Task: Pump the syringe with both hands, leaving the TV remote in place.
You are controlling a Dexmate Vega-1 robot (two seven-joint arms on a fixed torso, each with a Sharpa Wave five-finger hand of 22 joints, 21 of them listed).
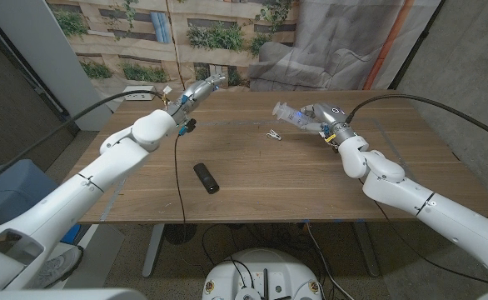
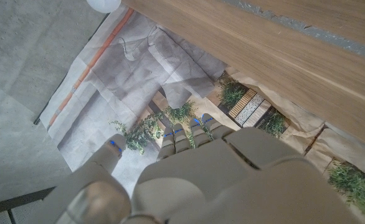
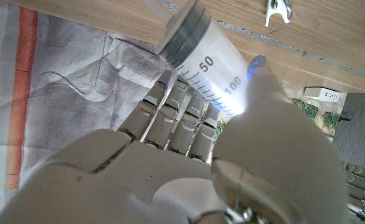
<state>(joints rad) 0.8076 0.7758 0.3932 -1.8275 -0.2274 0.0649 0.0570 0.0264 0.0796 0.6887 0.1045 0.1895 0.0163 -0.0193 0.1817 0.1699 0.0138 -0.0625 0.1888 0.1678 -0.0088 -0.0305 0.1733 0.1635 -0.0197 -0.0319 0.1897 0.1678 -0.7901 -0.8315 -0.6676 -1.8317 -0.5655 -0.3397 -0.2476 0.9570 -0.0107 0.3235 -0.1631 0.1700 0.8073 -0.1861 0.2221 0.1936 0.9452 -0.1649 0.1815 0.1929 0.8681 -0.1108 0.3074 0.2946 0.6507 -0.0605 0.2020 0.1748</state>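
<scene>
My right hand (image 1: 326,119) holds the syringe (image 1: 292,116), fingers (image 3: 176,118) wrapped round the barrel with the thumb pressed along its marked side; in the right wrist view the black plunger seal sits near the far end of the barrel. The syringe is lifted just above the bench (image 1: 252,179), beyond the remote (image 1: 206,177) and off to its right, with its long axis running roughly level across the bench, the free end pointing toward my left hand (image 1: 199,90). That hand is raised over the bench's far left part, beyond the remote, well apart from the syringe, fingers (image 2: 189,134) stretched out together and holding nothing. So the right hand has the syringe and the left is free: I judge it needs to draw back to the left, while the right hand lowers the syringe to the bench. A small white clip (image 1: 274,134) lies on the bench just beside the syringe, on the remote's side of it.
</scene>
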